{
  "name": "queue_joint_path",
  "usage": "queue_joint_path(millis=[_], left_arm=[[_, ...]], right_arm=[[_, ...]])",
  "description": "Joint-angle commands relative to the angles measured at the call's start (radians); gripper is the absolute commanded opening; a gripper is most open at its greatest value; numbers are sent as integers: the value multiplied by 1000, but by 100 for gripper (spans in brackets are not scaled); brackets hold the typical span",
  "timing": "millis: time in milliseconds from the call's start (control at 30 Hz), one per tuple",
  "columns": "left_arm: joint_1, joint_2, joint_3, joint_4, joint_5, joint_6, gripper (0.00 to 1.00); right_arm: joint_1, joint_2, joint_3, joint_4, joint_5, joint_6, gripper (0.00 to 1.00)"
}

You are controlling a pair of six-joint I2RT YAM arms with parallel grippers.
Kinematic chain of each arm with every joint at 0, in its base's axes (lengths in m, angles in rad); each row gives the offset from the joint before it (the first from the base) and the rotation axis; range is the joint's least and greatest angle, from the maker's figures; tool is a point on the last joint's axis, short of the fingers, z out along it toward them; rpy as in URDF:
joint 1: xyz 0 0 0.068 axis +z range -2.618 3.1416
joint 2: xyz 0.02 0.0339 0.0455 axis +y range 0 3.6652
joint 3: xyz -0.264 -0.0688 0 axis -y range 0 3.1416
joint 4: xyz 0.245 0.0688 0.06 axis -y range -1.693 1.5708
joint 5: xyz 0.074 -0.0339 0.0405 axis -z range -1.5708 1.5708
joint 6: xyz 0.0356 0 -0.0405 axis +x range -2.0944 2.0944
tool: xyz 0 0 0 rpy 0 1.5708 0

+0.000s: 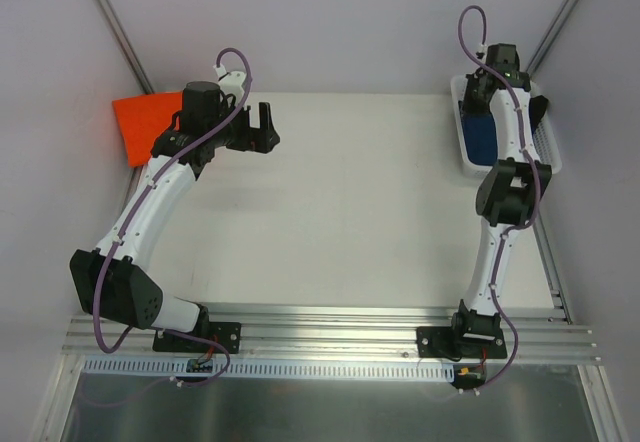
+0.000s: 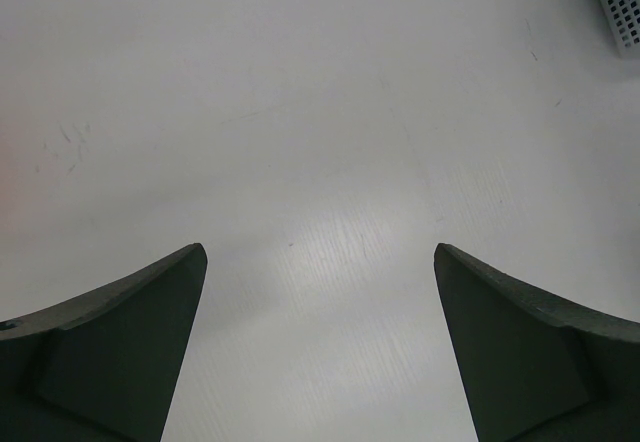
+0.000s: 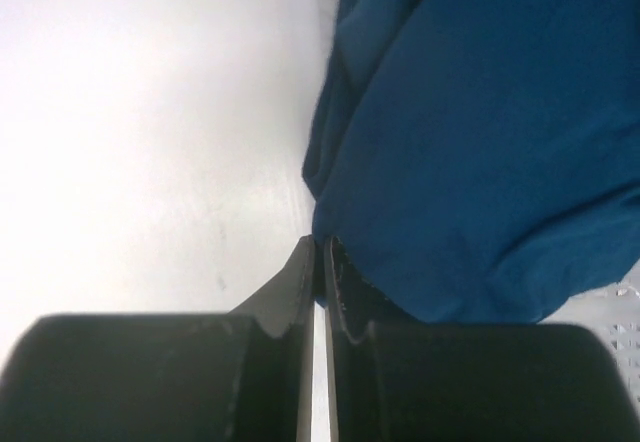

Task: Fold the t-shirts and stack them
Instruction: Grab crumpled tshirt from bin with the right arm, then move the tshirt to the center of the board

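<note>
A navy blue t-shirt (image 1: pixel 480 134) lies bunched inside a white basket (image 1: pixel 462 157) at the far right. In the right wrist view its cloth (image 3: pixel 480 132) fills the upper right, and my right gripper (image 3: pixel 322 242) is shut with the shirt's lower left edge pinched between the fingertips. A bright orange t-shirt (image 1: pixel 140 122) lies flat and folded at the table's far left edge. My left gripper (image 1: pixel 270 128) hovers just right of it over bare table, open, with nothing between its fingers (image 2: pixel 150 302).
The white mesh basket's corner (image 2: pixel 620 2) shows at the top right of the left wrist view. Grey walls close in the table on the left, back and right. An aluminium rail (image 1: pixel 330 337) carrying both arm bases runs along the near edge.
</note>
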Motion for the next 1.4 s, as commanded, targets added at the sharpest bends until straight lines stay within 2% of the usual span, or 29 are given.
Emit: queue_joint_path(millis=[0, 133, 333, 500, 600, 733, 867, 900, 933, 967, 1033, 1167, 1367], left_arm=[[12, -25, 15, 9, 5, -3, 99], [12, -63, -36, 11, -10, -30, 99], [15, -126, -139, 22, -133, -70, 99], [125, -186, -174, 23, -116, -192, 99], [191, -199, -183, 23, -71, -233, 99], [216, -229, -185, 22, -67, -227, 99], [234, -242, -170, 23, -33, -240, 99], [236, -242, -165, 25, -18, -248, 99], [240, -241, -164, 25, -10, -251, 99], [240, -239, -159, 25, -4, -253, 99], [240, -236, -153, 28, 4, -253, 99], [240, -233, -156, 28, 13, -253, 99], [240, -215, -164, 32, 39, -265, 99]], right_arm=[[34, -221, 3, -20, -118, 12, 0], [173, -344, -72, -34, -164, -30, 0], [437, -471, -15, -23, -164, -62, 1], [658, -549, 14, -17, -189, -74, 0], [732, -573, 34, -11, -180, -82, 1], [734, -618, -26, -40, -129, -132, 1], [659, -645, -248, -69, -179, -137, 1], [643, -646, -282, -72, -175, -145, 16], [640, -643, -302, -85, -167, -152, 52], [639, -640, -340, -104, -164, -159, 64], [639, -649, -354, -108, -178, -160, 77], [637, -649, -327, -95, -215, -139, 78], [643, -548, -287, -95, -253, -103, 77]])
